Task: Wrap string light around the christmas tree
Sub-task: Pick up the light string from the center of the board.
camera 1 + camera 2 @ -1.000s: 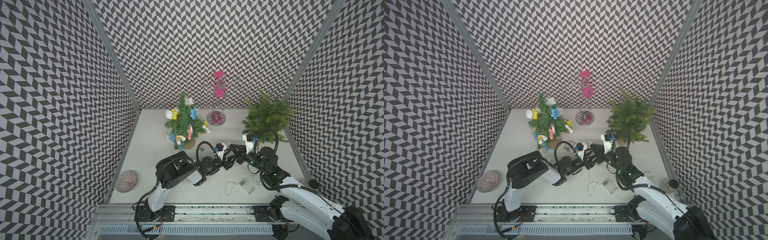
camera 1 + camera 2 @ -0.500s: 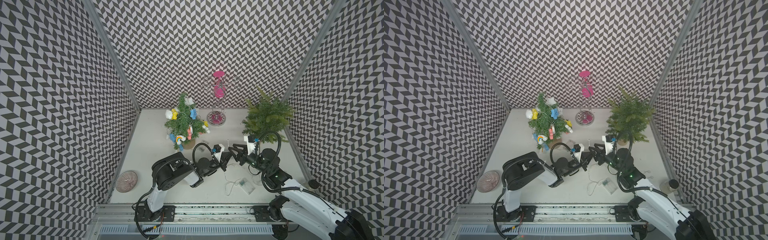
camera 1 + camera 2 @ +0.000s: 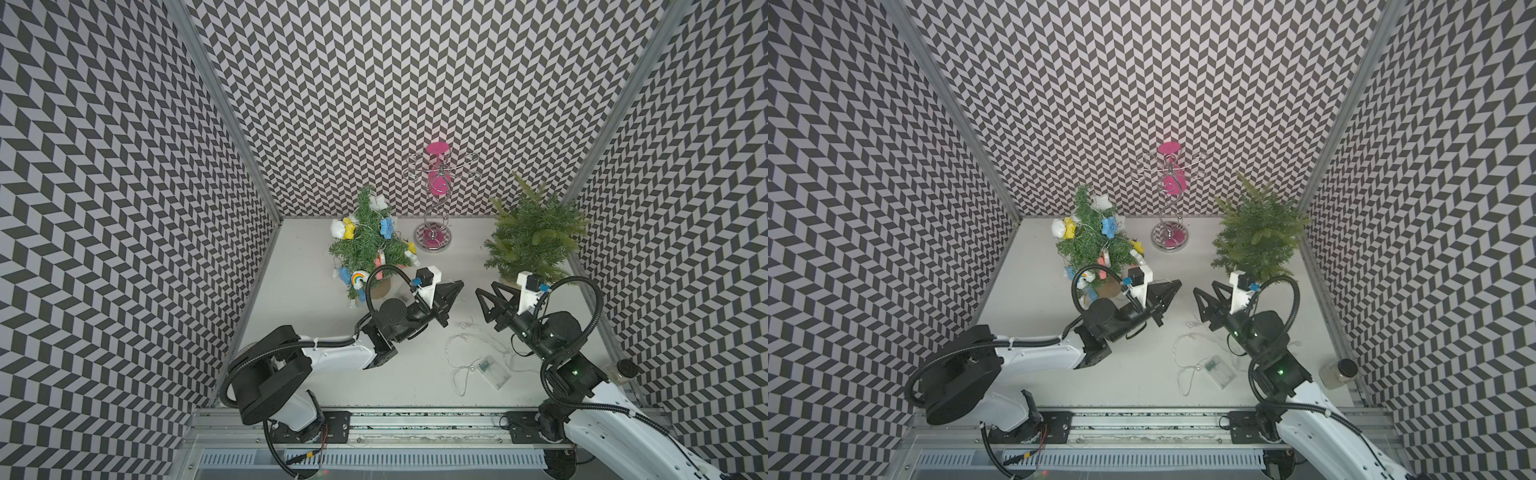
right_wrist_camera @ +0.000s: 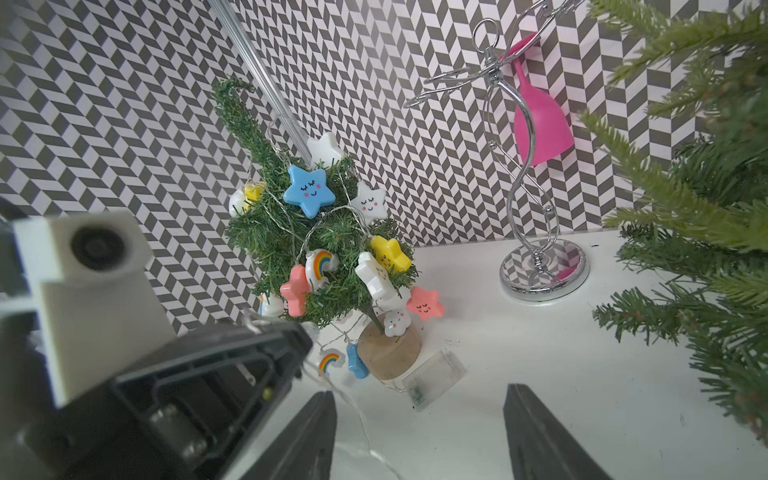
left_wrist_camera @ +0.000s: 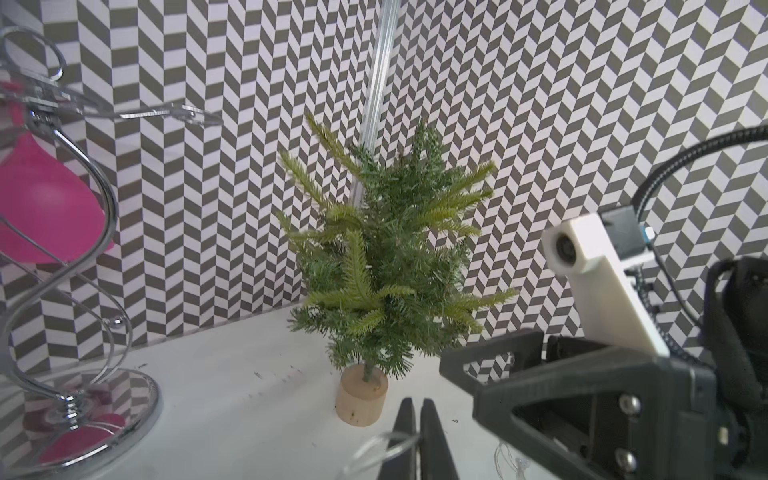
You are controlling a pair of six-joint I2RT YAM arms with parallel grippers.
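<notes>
Battery box point(image 3: 493, 371) nearest the front rail. Lies flat on the white table point(image 3: 316, 291), with most of the string light point(image 3: 457, 353) slack in loose loops just beside it. Probably serves as dead weight there, with only the free end of the wire to be carried.

Just beyond, left gripper point(image 3: 457, 286). Stands pressed together on a thin loop of that wire, visible at the fingertips in the left wrist view. Holds it off the table, likely to keep the strand clear of snags.

Facing it, near but apart, right gripper point(image 3: 486, 288). Stands spread and empty, with nothing between the jaws. Points tip to tip at its partner, seemingly to pass the strand across.

Farther back on the right, bare christmas tree point(image 3: 532, 237). Stands upright in a wooden base and carries no wire yet, so wrapping not begun.

Back left, decorated tree point(image 3: 365, 245), already strung with star lights and apparently not the target.

At the rear wall, wire stand point(image 3: 434, 232) with a pink glass.
</notes>
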